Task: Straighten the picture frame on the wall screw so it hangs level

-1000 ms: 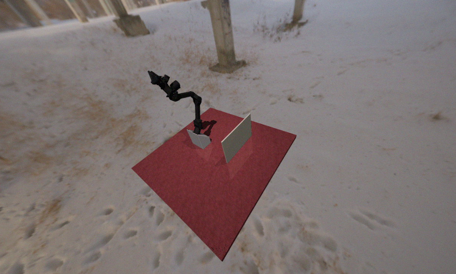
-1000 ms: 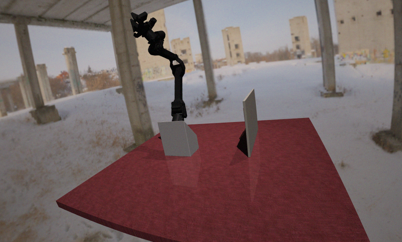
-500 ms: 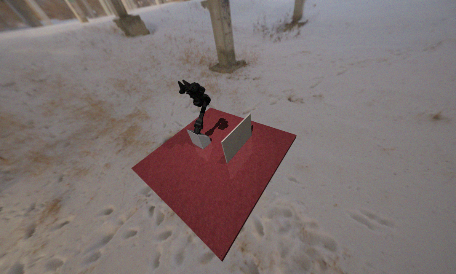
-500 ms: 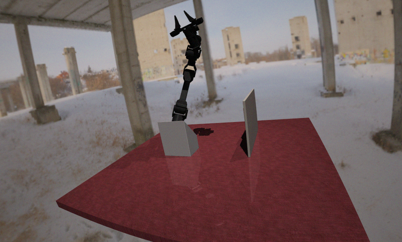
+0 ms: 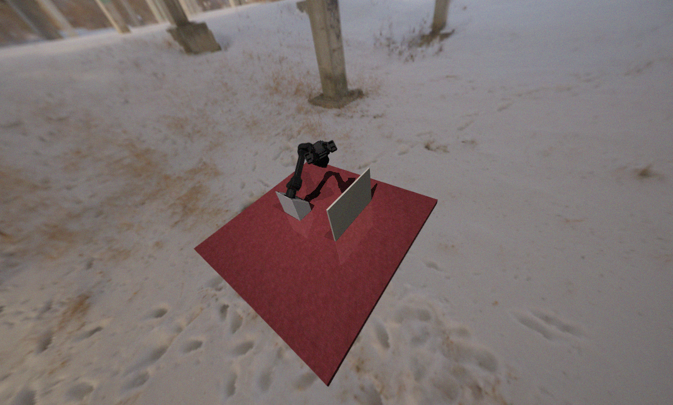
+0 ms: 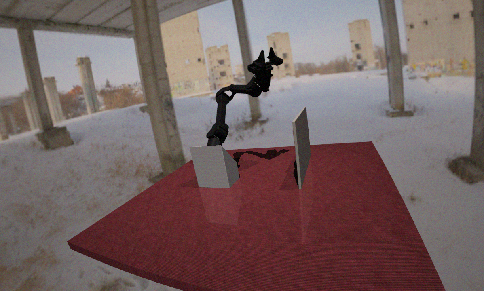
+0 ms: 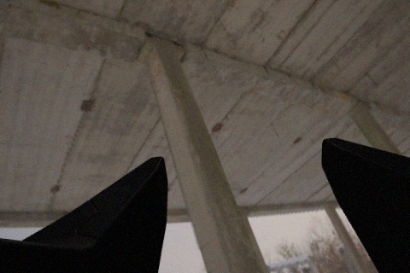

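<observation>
The upright pale wall panel (image 5: pixel 351 205) (image 6: pixel 302 144) shows its back and one narrow edge. The picture frame and the screw are hidden; no view shows its tilt. My gripper (image 6: pixel 266 49) (image 7: pixel 244 160) is open and empty. In the exterior view it is raised above the table on the arm's side of the panel, higher than the panel's top, with its fingers pointing up. The wrist view shows both dark fingers well apart against a concrete ceiling and pillars, with no frame between them.
A pale block with a sloped side (image 5: pixel 292 205) (image 6: pixel 212 166) stands in front of the arm's base, hiding its lowest part. The panel stands across from it on the red table top (image 5: pixel 303 282) (image 6: pixel 200 245). Snowy ground and concrete pillars lie beyond the table.
</observation>
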`<act>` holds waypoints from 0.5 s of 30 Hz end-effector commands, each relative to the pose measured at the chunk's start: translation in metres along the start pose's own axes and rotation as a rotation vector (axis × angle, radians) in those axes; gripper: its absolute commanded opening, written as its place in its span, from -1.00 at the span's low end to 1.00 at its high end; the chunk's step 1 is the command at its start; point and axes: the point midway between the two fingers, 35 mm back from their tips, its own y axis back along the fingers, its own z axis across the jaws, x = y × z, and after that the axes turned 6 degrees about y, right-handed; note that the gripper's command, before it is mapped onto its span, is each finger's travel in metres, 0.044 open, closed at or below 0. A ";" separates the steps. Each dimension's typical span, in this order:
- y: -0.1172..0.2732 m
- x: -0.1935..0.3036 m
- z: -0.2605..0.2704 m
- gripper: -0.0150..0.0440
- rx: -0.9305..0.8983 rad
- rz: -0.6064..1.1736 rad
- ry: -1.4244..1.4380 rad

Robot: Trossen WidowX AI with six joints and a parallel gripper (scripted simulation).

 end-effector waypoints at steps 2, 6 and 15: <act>0.066 0.018 0.024 0.39 -0.072 0.146 -0.234; 0.124 0.029 0.036 0.39 -0.119 0.290 -0.431; 0.241 0.038 0.027 0.39 -0.150 0.647 -0.830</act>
